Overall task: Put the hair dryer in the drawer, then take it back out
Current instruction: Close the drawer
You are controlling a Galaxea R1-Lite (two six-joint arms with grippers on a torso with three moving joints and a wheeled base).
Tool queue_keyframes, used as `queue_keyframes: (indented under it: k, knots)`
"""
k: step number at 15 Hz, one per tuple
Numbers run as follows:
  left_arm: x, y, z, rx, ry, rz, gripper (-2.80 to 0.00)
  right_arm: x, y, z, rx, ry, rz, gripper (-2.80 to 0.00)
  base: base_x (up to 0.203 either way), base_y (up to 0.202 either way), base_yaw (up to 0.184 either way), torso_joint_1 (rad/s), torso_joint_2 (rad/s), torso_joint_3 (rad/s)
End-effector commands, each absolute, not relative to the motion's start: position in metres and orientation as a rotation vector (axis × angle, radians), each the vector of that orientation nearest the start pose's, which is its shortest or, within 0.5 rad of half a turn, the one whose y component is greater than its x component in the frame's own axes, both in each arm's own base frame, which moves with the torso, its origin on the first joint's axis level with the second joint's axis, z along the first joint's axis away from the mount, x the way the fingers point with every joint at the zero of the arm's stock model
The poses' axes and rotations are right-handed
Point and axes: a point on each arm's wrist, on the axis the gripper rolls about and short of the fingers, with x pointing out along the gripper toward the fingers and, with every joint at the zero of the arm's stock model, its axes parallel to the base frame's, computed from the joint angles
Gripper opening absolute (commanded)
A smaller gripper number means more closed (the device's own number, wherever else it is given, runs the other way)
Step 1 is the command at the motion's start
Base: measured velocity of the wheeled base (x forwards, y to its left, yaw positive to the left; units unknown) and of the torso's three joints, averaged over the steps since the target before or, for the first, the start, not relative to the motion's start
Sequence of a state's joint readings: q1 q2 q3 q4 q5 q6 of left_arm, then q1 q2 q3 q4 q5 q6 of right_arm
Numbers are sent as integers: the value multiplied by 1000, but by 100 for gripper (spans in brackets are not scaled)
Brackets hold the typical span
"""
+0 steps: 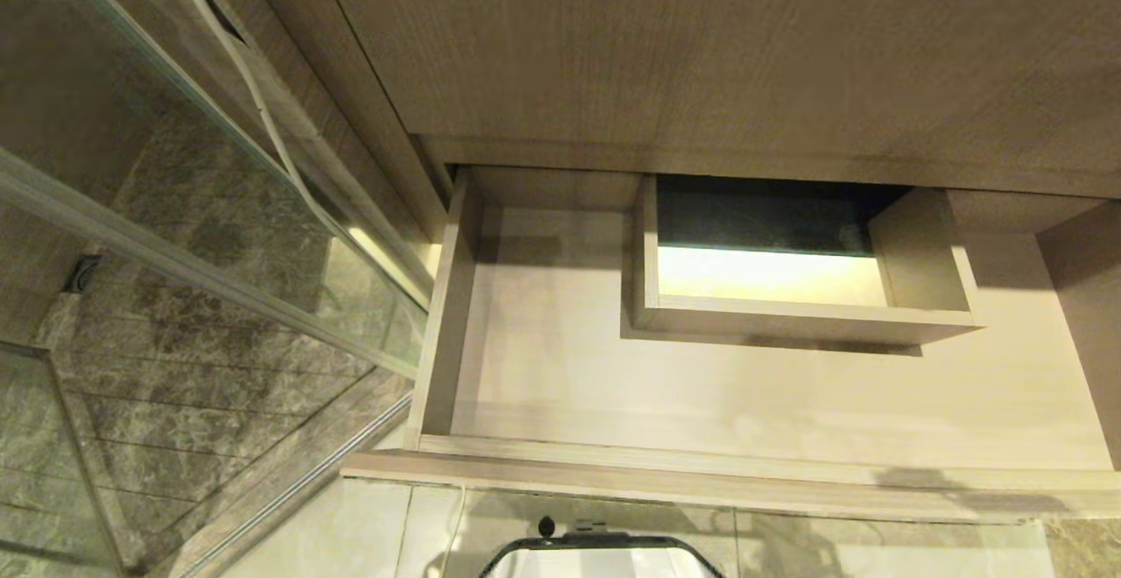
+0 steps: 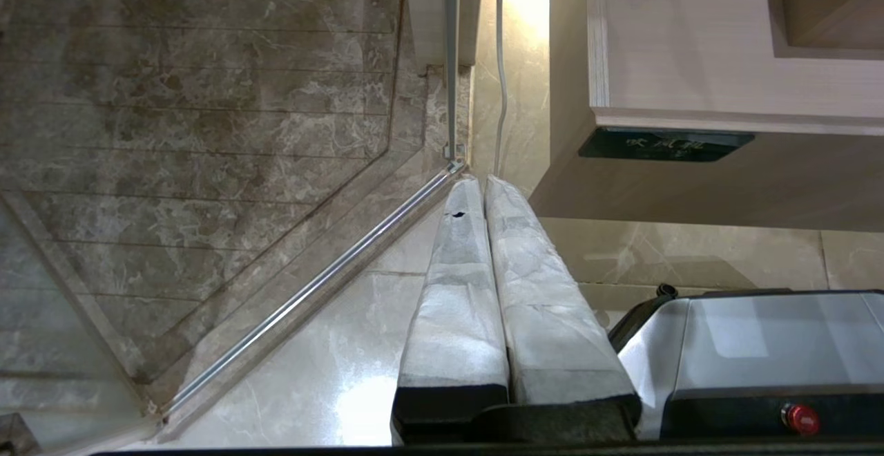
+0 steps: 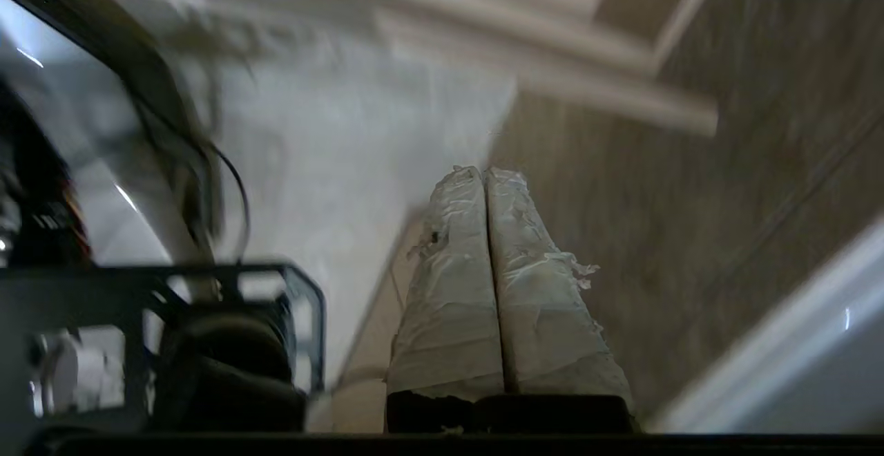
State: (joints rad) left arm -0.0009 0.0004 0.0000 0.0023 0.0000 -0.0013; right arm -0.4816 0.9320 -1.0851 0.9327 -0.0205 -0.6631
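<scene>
Head view: wood-grain vanity front (image 1: 701, 44) above, with the wide, shallow, light wood-grain drawer (image 1: 560, 368) pulled open below it, smooth pale floor bare, boxed rectangular cut-out (image 1: 793, 320) at middle back. Hair dryer not seen in any view. Glass shower panel (image 1: 175, 210) and grey marble tiles at left. Small black label plate (image 2: 664, 145) on drawer front. Left gripper (image 2: 481, 186) pressed closed, empty, over glossy floor. Right gripper (image 3: 483, 173) closed, empty, beside wood panelling.

The drawer (image 1: 560, 368) stands pulled out beneath the cabinet panel (image 1: 701, 44), glass partition (image 1: 219, 210) to its left.
</scene>
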Motion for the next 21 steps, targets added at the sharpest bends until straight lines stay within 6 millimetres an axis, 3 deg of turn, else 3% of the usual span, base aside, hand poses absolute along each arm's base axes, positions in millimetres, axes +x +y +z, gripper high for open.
queue_keyframes:
  k: [1, 6, 10, 14, 17, 21]
  knots:
    - [-23, 0, 75, -2, 3, -2, -280, 85, -51, 247, -402, 1091, -238, -280, 0, 0, 0, 21, 4, 39]
    - [-23, 0, 75, -2, 5, -2, -280, 134, -101, 217, -383, 1305, -272, -280, 0, 0, 0, 0, 0, 0]
    - [-23, 0, 75, -2, 5, -2, -280, 157, -133, 185, -383, 1515, -244, -280, 0, 0, 0, 0, 0, 0]
    - [-23, 0, 75, -2, 5, -2, -280, 172, -151, 151, -324, 1654, -171, -280, 0, 0, 0, 0, 0, 0]
    - [-23, 0, 75, -2, 5, -2, -280, 181, -166, 129, -279, 1714, -143, -280, 0, 0, 0, 0, 0, 0]
    - [-23, 0, 75, -2, 5, -2, -280, 201, -186, 112, -306, 1626, -210, -280, 0, 0, 0, 0, 0, 0]
